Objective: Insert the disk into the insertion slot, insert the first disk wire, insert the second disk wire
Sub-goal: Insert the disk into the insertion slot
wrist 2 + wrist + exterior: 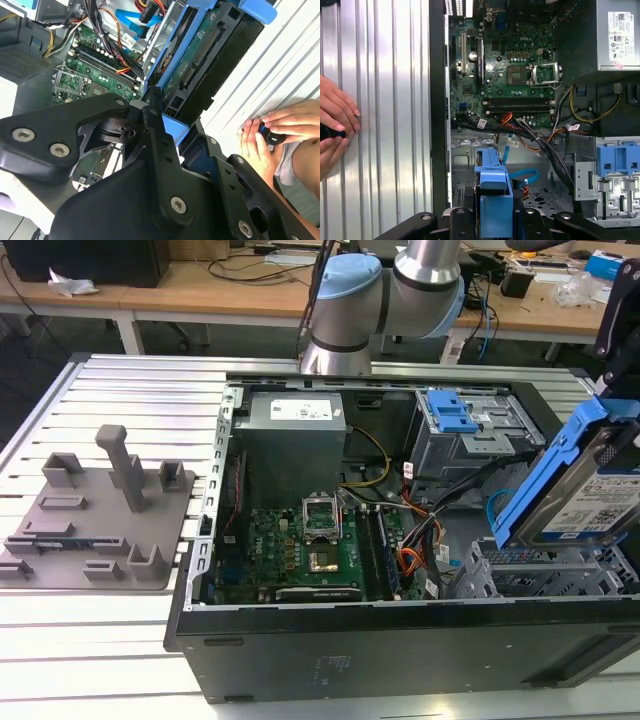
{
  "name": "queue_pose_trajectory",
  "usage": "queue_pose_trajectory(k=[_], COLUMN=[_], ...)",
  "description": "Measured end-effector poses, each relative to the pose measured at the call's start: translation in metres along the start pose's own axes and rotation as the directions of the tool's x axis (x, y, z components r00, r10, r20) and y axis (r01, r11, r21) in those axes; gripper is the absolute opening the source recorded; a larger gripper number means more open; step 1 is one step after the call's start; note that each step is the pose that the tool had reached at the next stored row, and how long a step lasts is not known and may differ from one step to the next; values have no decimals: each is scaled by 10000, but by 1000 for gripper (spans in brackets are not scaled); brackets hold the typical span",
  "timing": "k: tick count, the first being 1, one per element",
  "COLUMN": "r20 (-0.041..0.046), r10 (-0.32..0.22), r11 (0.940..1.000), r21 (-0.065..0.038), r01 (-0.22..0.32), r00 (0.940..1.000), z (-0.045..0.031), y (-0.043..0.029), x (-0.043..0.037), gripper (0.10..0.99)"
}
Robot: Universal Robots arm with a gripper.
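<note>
The disk [585,495], a silver drive with a white label in a bright blue carrier, hangs tilted above the case's near corner at the exterior view's right. My gripper [614,440] is shut on its upper end. In the second wrist view the black fingers [152,117] clamp the blue carrier, and the disk's [200,55] circuit-board side shows. Below it lies the insertion slot [540,575], a grey perforated bay. The first disk wire [415,552], a red-orange-black bundle, and the second disk wire [522,176], a light-blue loop, lie loose beside the bay.
A taller grey cage with a blue clip [455,415] stands behind the bay. The motherboard [300,545] and power supply [295,435] fill the rest of the case. A person's hands [335,125] rest on the ribbed table [385,100] beside the case. A grey fixture [95,515] sits at the exterior view's left.
</note>
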State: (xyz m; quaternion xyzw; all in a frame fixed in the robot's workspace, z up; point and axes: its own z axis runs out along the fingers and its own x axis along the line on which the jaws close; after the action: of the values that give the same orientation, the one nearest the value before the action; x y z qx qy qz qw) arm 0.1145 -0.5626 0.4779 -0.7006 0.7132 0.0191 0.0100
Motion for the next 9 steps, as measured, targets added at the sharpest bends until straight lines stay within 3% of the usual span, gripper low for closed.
queue_pose_trajectory(k=[9], r20=[16], r10=[0], r11=[10000], r21=[-2], r01=[0], r00=[10000], z=[76], y=[-13], x=[-29], gripper=[365])
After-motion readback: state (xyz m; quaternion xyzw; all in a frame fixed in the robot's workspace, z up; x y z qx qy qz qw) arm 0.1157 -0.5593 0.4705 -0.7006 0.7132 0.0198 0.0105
